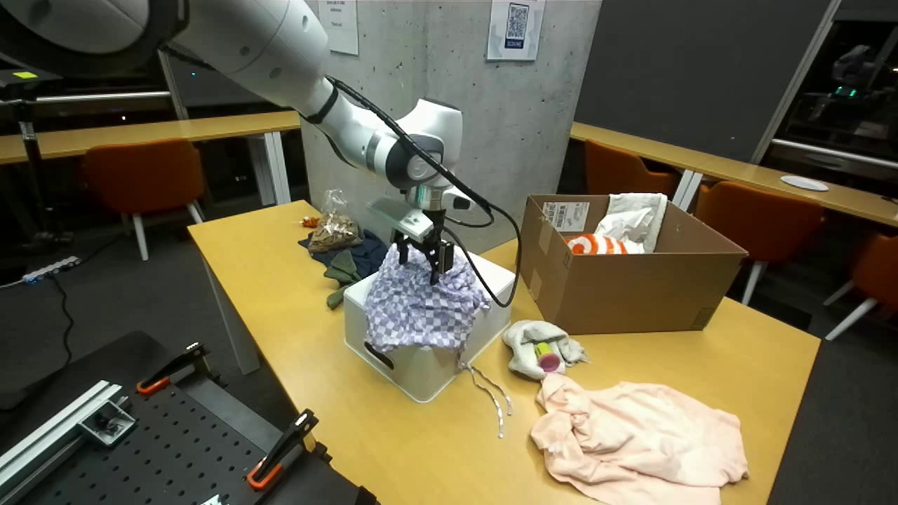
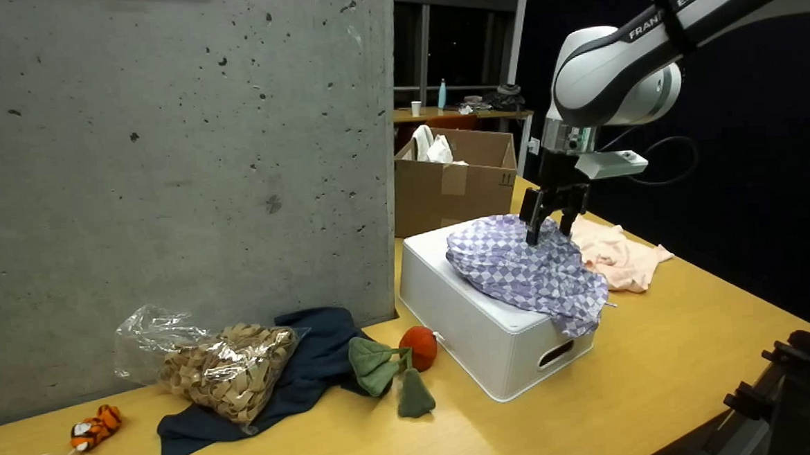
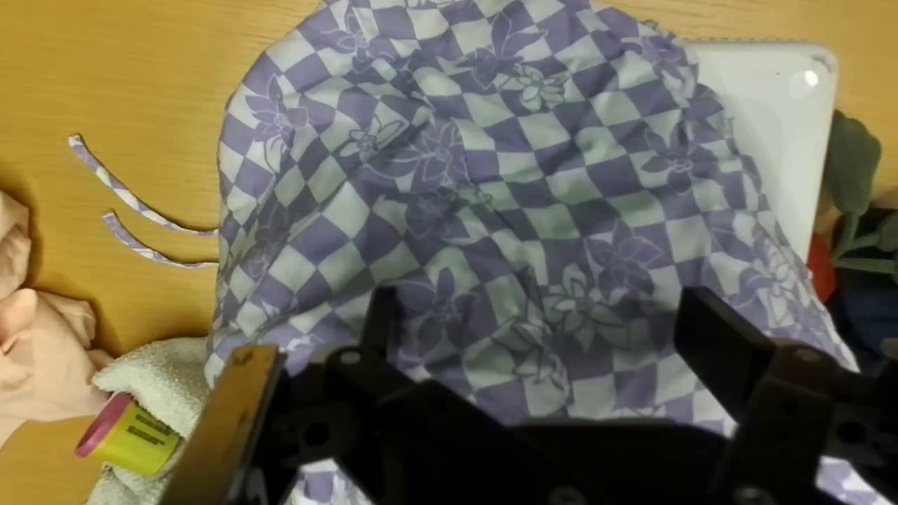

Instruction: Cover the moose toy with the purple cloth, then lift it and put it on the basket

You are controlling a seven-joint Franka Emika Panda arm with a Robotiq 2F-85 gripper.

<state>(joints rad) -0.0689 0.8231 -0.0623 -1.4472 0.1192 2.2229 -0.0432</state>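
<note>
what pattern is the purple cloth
The purple cloth has white checks and flowers, clearest in the wrist view.

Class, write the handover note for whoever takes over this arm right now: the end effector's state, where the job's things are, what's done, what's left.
End effector: open, pointing down at the purple cloth; nothing visibly gripped, contact unclear.
Things: the purple cloth is draped over the white box, hanging past its edge. The moose toy isn't in view, possibly under the cloth.
Done: cloth spread out; whether it covers the toy can't be confirmed.
Left: grip, lift, place on the basket. Which container counts as the basket is unclear, so check first.
</note>
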